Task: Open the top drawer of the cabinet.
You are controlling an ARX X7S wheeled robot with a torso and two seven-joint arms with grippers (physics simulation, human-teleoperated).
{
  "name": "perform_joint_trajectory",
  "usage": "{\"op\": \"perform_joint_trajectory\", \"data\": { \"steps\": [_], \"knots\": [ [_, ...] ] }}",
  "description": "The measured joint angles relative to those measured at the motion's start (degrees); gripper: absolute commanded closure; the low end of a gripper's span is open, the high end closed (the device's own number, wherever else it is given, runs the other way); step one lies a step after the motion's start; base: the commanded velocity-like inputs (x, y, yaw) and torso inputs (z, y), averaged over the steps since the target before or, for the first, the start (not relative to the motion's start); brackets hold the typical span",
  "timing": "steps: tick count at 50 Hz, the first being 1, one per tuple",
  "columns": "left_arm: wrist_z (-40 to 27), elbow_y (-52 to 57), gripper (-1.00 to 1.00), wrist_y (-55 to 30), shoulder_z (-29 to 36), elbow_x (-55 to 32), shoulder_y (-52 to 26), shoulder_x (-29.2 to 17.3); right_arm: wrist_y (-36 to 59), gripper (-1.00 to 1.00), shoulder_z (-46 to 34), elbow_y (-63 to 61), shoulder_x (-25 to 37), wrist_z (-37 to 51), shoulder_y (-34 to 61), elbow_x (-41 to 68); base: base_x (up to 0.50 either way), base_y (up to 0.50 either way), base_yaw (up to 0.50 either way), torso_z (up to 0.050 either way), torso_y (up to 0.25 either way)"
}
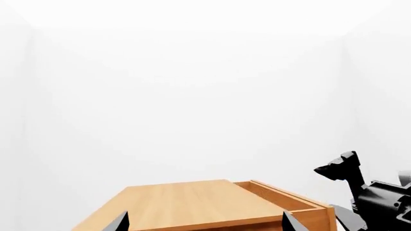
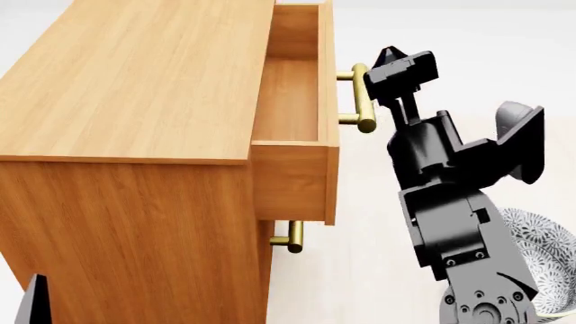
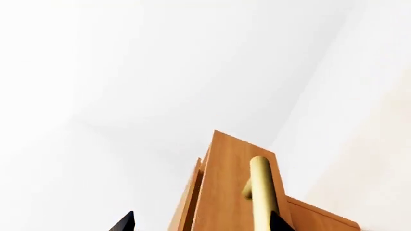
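Note:
The cabinet (image 2: 135, 101) is a large orange-brown wood box filling the left of the head view. Its top drawer (image 2: 297, 101) stands pulled partly out, its inside showing, with a brass bar handle (image 2: 365, 98) on the front. My right gripper (image 2: 396, 67) is right beside that handle. In the right wrist view the right gripper (image 3: 202, 224) is open, its dark fingertips (image 3: 125, 222) wide apart, and the handle (image 3: 262, 192) lies between them close to one finger. My left gripper (image 1: 205, 226) is open off the cabinet's near left side. The drawer (image 1: 289, 199) also shows in the left wrist view.
A lower drawer's brass handle (image 2: 293, 236) sticks out under the open drawer. A patterned white bowl (image 2: 544, 246) sits on the floor at the lower right, behind my right arm (image 2: 450, 202). One left fingertip (image 2: 34, 300) shows at the lower left corner.

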Motion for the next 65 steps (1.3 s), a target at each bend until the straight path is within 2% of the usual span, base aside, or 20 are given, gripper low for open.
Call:
{"op": "perform_joint_trajectory", "data": {
  "steps": [13,34,48,65],
  "knots": [
    [-0.72,0.8,-1.0,-0.26,0.59,0.22,-0.42,-0.53,2.21,-1.0,-2.76,-9.21,4.15,9.16,1.96,-4.03,0.0,0.0,0.0,0.0,0.0],
    [-2.67,1.33,-1.0,-0.24,3.6,0.29,-2.94,-1.61,18.78,-1.0,-14.54,-21.06,10.62,23.88,13.52,-8.15,0.0,0.0,0.0,0.0,0.0],
    [-3.99,0.9,-1.0,0.54,6.19,0.23,-5.02,-2.27,25.99,-1.0,-20.72,-24.82,11.67,27.29,18.72,-10.58,0.0,0.0,0.0,0.0,0.0],
    [-4.4,0.02,-1.0,1.51,7.46,0.51,-5.57,-2.34,29.04,-1.0,-24.68,-25.48,11.83,27.39,20.29,-12.84,0.0,0.0,0.0,0.0,0.0]
  ]
}}
